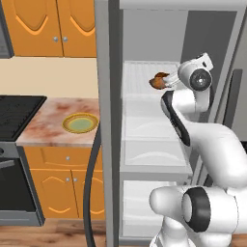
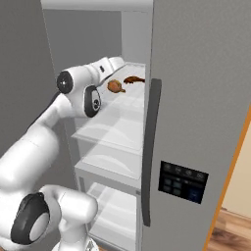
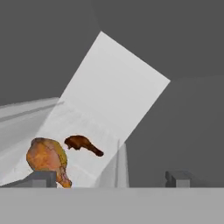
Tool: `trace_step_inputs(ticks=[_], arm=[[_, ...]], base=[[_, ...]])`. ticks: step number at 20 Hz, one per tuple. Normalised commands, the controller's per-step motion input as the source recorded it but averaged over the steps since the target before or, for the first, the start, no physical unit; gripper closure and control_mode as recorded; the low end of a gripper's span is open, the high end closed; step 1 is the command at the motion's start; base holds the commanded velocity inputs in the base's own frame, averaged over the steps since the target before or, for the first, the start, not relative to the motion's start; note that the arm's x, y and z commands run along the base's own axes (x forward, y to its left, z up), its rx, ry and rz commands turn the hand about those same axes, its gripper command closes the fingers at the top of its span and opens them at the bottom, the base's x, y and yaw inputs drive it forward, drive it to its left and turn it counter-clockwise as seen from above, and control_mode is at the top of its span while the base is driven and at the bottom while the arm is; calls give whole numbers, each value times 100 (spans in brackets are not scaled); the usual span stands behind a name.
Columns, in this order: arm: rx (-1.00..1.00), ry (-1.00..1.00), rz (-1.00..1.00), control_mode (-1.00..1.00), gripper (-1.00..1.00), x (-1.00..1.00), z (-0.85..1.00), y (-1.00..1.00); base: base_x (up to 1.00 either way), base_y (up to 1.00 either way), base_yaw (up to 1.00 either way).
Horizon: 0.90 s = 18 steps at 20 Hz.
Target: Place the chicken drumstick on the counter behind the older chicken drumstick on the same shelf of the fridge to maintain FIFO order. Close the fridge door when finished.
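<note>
Inside, frosted white shelf [image 2: 128, 100], plump golden-tan drumstick [image 3: 47, 159] before slim dark drumstick [image 3: 83, 144], jaws apart, empty.

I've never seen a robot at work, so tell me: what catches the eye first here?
The big white arm reaching into the open fridge. On the shelf it reaches toward lie two drumsticks, a dark one farther in and a golden one nearer the front. Left of the fridge, a yellow plate sits on the counter.
</note>
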Motion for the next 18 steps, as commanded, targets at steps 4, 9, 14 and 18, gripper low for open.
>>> trace_step_inputs(ticks=[4,9,14,18], arm=[[6,0,0,-100,-100,-100,0,45],[1,0,0,-100,-100,-100,-18,23],[2,0,0,-100,-100,-100,-6,15],[0,3,0,-100,-100,-100,-9,8]], base=[[0,0,0],[0,0,0],[0,0,0],[0,0,0]])
